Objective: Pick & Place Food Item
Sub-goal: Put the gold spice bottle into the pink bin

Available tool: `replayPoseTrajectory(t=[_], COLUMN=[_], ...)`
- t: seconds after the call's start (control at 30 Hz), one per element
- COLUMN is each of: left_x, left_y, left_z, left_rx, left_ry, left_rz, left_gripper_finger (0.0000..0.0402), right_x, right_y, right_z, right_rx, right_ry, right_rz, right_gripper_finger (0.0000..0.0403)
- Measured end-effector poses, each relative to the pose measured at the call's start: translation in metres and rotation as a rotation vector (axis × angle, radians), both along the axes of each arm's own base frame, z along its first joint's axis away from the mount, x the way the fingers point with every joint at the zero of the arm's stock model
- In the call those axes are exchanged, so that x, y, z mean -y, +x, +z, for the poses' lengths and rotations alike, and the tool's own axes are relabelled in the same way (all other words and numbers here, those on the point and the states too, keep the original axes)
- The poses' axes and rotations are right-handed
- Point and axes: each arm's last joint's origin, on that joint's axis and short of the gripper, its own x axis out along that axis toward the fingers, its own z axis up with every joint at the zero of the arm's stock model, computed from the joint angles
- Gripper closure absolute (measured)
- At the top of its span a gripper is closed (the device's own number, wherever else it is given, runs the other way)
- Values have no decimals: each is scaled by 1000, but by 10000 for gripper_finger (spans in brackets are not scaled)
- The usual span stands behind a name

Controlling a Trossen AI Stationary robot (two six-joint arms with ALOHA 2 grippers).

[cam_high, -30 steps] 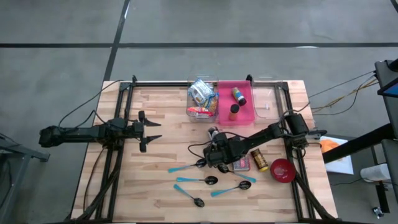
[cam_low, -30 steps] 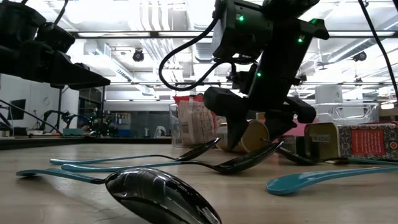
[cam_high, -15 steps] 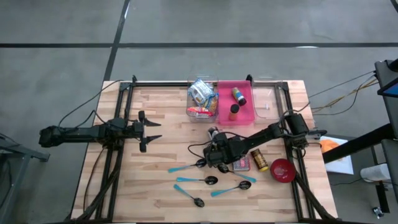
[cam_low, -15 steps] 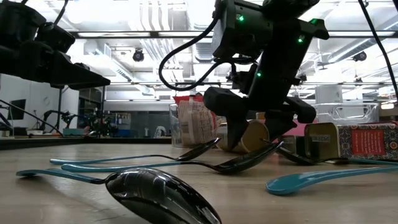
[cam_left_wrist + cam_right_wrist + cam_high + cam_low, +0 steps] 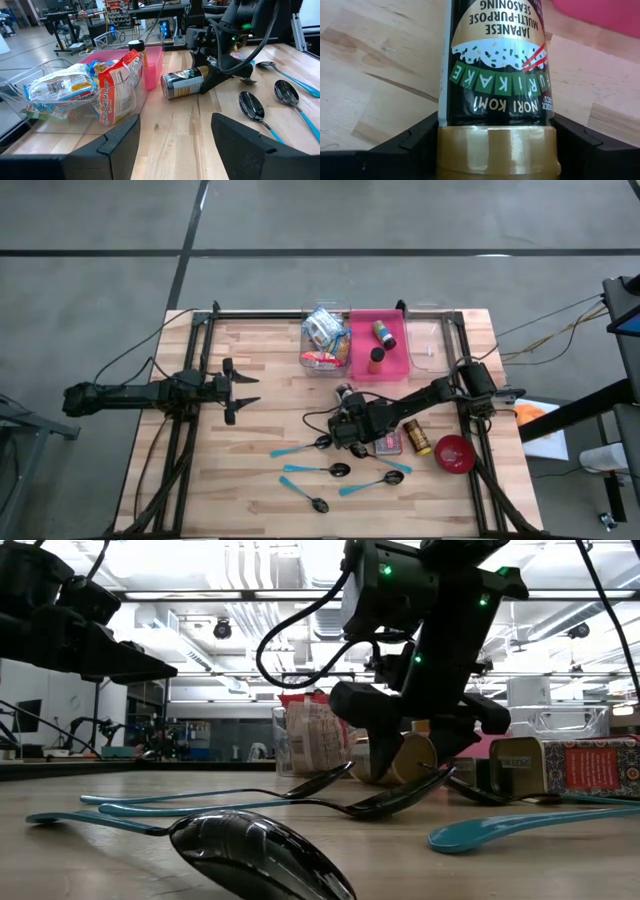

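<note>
The right gripper (image 5: 495, 150) is clamped on a furikake jar (image 5: 496, 75), one finger (image 5: 405, 142) on each side just above its gold cap. The dark label reads "JAPANESE MULTI-PURPOSE SEASONING", "FURIKAKE" and "NORI KOMI". The jar lies on its side on the wooden table (image 5: 265, 365), mid-table, its long axis flat across the boards, cap end towards the gripper. Beyond it sits a pink bin (image 5: 380, 345); the packet lettering in the clear bin (image 5: 30, 107) seems unreadable. The left gripper (image 5: 240, 388) waits, fingers apart, at the table's left.
</note>
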Motion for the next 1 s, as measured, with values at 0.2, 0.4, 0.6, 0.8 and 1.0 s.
replayPoseTrajectory(t=[0.2, 0.4, 0.6, 0.8, 1.0], left_x=[0, 0, 0, 0, 0], left_y=[0, 0, 0, 0, 0], left_z=[0, 0, 0, 0, 0], left_rx=[0, 0, 1, 0, 1], left_ry=[-2, -2, -2, -2, -1], left_rz=[0, 0, 1, 0, 0], left_gripper_finger=[158, 158, 158, 158, 158], right_x=[0, -2, -10, -14, -4], right_y=[2, 2, -8, -28, -54], right_z=[8, 31, 58, 93, 128], right_rx=[-4, 32, 78, 112, 116], right_ry=[-17, -46, -87, -171, -264], right_rz=[1, 30, 75, 108, 88], right_gripper_finger=[129, 129, 128, 128, 128])
